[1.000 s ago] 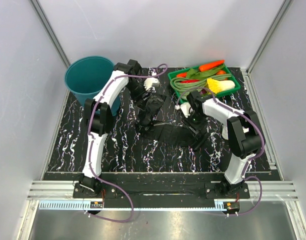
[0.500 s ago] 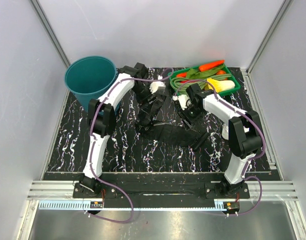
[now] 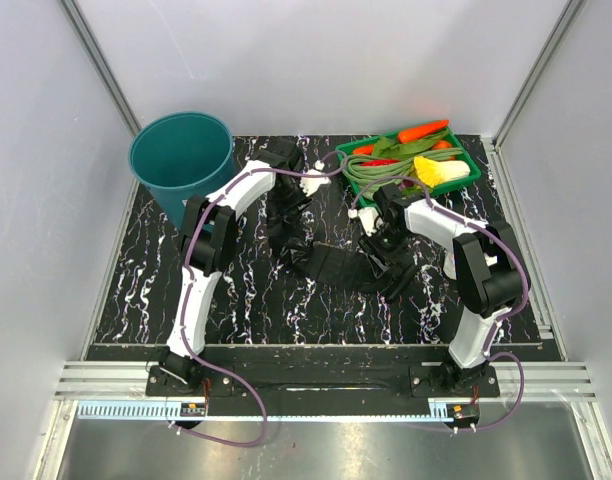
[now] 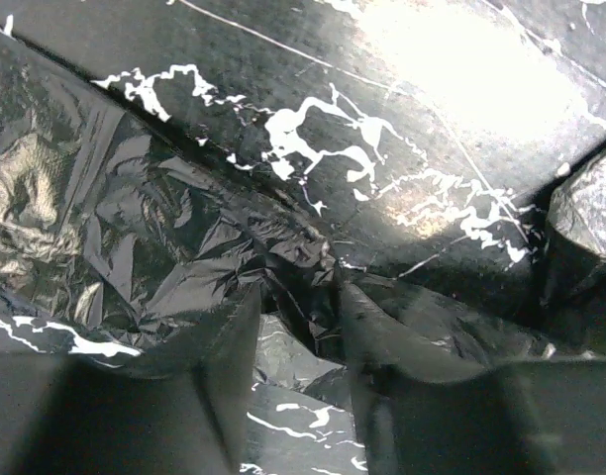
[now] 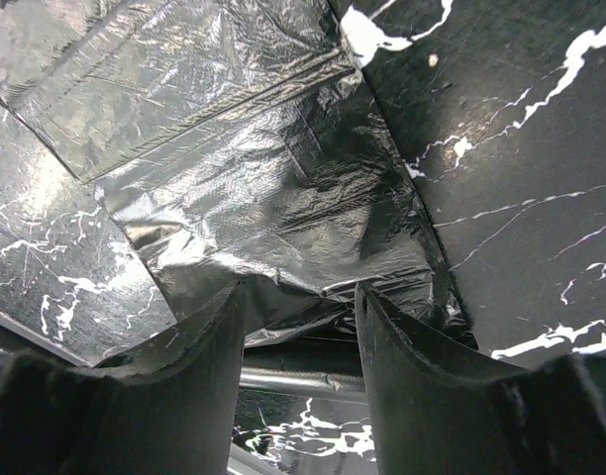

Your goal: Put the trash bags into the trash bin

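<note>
On the counter [image 3: 236,305], the trash bags [image 3: 331,263] lie crumpled between both arms. The right pincer [image 5: 301,289] stands half-wide astride a flat edge. The left pincer [image 4: 298,297], about a third open, straddles a raised crease. Neither visibly clamps. Light, floppy, slippery film, I judge: pinch a bunched fold, not flat sheet. Far left stands the teal trash bin [image 3: 181,160], no bag inside.
</note>
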Robot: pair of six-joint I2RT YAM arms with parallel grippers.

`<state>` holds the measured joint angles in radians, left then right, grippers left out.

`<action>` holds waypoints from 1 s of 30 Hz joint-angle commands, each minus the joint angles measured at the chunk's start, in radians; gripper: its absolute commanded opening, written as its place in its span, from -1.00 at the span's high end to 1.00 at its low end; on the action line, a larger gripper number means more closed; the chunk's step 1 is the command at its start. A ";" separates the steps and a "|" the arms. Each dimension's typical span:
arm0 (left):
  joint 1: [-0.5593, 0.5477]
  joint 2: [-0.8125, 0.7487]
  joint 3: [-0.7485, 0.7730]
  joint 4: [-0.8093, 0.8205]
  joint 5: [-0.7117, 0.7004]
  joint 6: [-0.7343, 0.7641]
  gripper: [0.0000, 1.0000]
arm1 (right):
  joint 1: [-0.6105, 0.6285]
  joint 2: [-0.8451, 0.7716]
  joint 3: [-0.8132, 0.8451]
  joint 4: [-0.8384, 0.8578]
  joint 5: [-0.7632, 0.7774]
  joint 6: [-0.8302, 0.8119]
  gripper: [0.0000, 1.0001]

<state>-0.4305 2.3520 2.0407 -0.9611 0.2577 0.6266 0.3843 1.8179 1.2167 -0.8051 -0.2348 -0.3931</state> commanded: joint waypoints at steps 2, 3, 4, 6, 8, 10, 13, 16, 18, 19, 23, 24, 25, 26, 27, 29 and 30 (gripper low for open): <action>0.003 0.003 -0.007 0.055 -0.043 -0.007 0.58 | 0.007 -0.020 -0.009 0.027 0.005 0.007 -0.06; 0.003 0.004 -0.007 0.055 -0.041 -0.004 0.78 | 0.007 -0.017 -0.009 0.027 0.008 0.008 -0.06; 0.004 0.001 -0.007 0.056 -0.043 -0.001 0.96 | 0.007 -0.017 -0.009 0.027 0.008 0.007 -0.06; 0.004 -0.002 0.009 0.042 -0.035 0.007 1.00 | 0.007 -0.012 -0.006 0.027 0.012 0.008 -0.06; 0.013 -0.005 0.038 0.006 0.001 0.010 1.00 | 0.007 -0.011 -0.009 0.033 0.017 0.010 -0.05; 0.024 -0.011 0.074 -0.024 0.040 -0.002 1.00 | 0.007 -0.008 -0.013 0.040 0.026 0.013 -0.04; 0.038 -0.029 0.117 -0.025 0.057 -0.022 1.00 | 0.007 -0.003 -0.014 0.050 0.048 0.016 -0.04; 0.042 -0.033 0.144 -0.005 0.000 -0.034 1.00 | 0.005 0.001 -0.016 0.061 0.077 0.016 -0.04; 0.053 -0.045 0.145 0.024 -0.008 -0.059 1.00 | 0.007 0.011 -0.019 0.067 0.095 0.019 -0.03; 0.061 -0.054 0.147 0.033 0.001 -0.073 1.00 | 0.007 0.015 -0.022 0.067 0.098 0.019 -0.04; 0.076 -0.092 0.153 0.035 0.055 -0.105 1.00 | 0.007 0.050 -0.039 0.078 0.123 0.017 -0.02; 0.076 -0.108 0.150 0.033 0.057 -0.105 1.00 | 0.007 0.055 -0.043 0.083 0.127 0.016 -0.01; 0.076 -0.115 0.148 0.029 0.055 -0.105 1.00 | 0.007 0.061 -0.048 0.087 0.130 0.014 -0.01; 0.076 -0.123 0.148 0.022 0.049 -0.107 1.00 | 0.007 0.067 -0.049 0.087 0.135 0.011 0.00; 0.076 -0.134 0.145 0.016 0.042 -0.111 1.00 | 0.007 0.073 -0.051 0.089 0.138 0.011 0.00; 0.079 -0.160 0.128 0.012 0.048 -0.117 1.00 | 0.007 0.081 -0.055 0.090 0.138 0.011 0.01; 0.081 -0.175 0.122 0.012 0.057 -0.119 1.00 | 0.007 0.084 -0.060 0.093 0.141 0.013 0.02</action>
<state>-0.3519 2.3161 2.1471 -0.9569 0.2764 0.5358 0.3855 1.8503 1.1915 -0.7425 -0.1246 -0.3809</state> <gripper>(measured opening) 0.013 0.495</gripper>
